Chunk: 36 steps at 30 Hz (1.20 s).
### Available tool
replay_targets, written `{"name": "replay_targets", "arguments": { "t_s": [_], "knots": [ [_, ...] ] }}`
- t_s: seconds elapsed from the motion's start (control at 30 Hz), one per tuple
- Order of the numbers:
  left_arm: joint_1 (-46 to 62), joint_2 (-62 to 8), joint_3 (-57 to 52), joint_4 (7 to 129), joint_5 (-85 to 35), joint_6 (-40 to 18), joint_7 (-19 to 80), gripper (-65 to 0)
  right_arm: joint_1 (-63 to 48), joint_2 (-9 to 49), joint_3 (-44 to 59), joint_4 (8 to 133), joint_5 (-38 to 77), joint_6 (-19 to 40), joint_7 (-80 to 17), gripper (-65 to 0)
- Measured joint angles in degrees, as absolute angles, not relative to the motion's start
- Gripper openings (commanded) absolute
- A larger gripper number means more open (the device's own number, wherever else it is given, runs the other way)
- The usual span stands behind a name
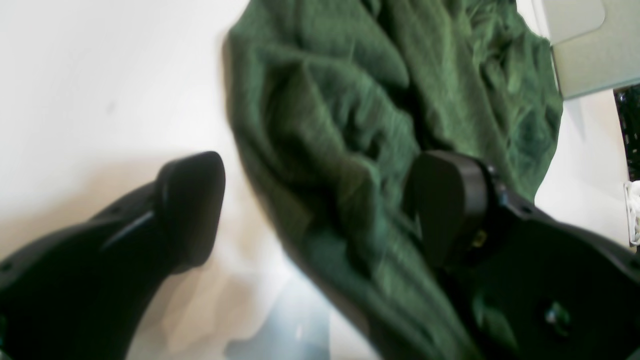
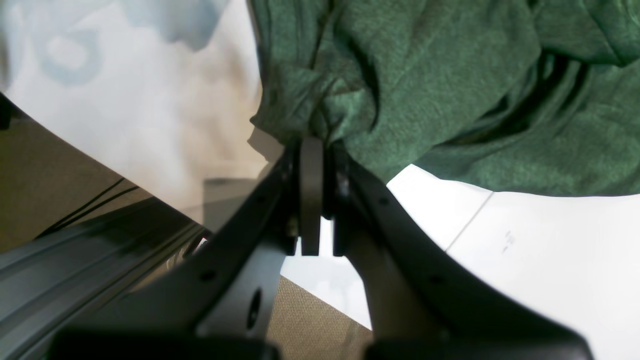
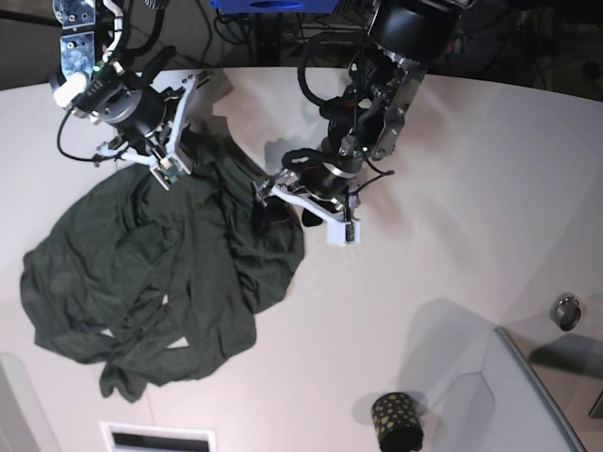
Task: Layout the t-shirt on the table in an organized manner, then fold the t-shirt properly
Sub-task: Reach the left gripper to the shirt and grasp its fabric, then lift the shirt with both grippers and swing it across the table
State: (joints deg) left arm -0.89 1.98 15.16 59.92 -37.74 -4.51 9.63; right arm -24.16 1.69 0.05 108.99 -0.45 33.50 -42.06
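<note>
Base view, L to R: the large dark green jersey t-shirt (image 3: pixel 151 273) lies crumpled on the big smooth white table (image 3: pixel 452 207), bunched in folds, nowhere near flat. Its bulk sits toward the view's left and lower part; one edge runs up toward the top left.

At that upper edge the right hand (image 3: pixel 172 160) is clenched on the shirt. Right wrist view shows it plainly: jaws pressed together w/ a pinch of green cloth (image 2: pixel 400 90) gathered between them, fabric fanning out from the grip.

Further right, the left hand (image 3: pixel 278 202) hovers at the shirt's right-hand edge, released, jaws spread wide. In the left wrist view a thick ridge of shirt (image 1: pixel 350 165) runs between the two black fingers (image 1: pixel 192 210), but neither seems to be touching it, though blur makes that hard to confirm.

Far right, lower: a small black gold-dotted cup (image 3: pixel 397 421) and a grey raised tray-like panel (image 3: pixel 528 395), well apart from the shirt.

Key relation, as I judge it: the cloth ridge lies directly ahead of and between the left hand's open jaws, its long axis running roughly lengthwise through the gap. Left hand is nearer that side; right already anchors the opposite corner. Layout step is barely begun; closing left on that edge would let both arms pull the shirt taut.
</note>
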Motion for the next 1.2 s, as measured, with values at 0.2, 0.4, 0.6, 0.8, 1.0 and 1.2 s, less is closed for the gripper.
{"name": "replay_targets", "arguments": {
  "t_s": [0.2, 0.4, 0.6, 0.8, 1.0, 1.2],
  "knots": [
    [-6.7, 3.3, 15.0, 49.8, -38.6, -5.1, 8.9, -62.4, -24.1, 1.7, 0.1, 109.0, -0.4, 33.5, -42.1, -64.4],
    [-9.8, 3.2, 15.1, 48.2, -38.3, -4.4, 11.7, -65.0, -24.4, 1.7, -0.1, 111.1, -0.5, 33.5, -41.1, -64.4],
    [-6.6, -5.0, 14.5, 63.4, -37.5, -2.0, 16.3, -65.0, -23.8, 1.8, -6.3, 112.9, -0.5, 33.6, -32.7, -64.4],
    [-3.7, -10.2, 8.9, 78.9, -37.8, -3.0, 18.1, -65.0, -21.6, 1.9, -7.2, 113.4, -0.7, 33.1, -26.6, -64.4],
    [-1.1, -13.5, -1.5, 91.2, -37.6, -2.9, 23.7, -65.0, -17.5, 1.9, -9.4, 115.3, -0.6, 33.5, -24.8, -64.4],
    [-1.9, -12.7, -13.5, 101.4, -37.3, -2.6, 28.2, -65.0, -15.6, 2.3, -20.2, 115.3, -0.9, 33.5, -25.0, -64.4]
  ]
}}
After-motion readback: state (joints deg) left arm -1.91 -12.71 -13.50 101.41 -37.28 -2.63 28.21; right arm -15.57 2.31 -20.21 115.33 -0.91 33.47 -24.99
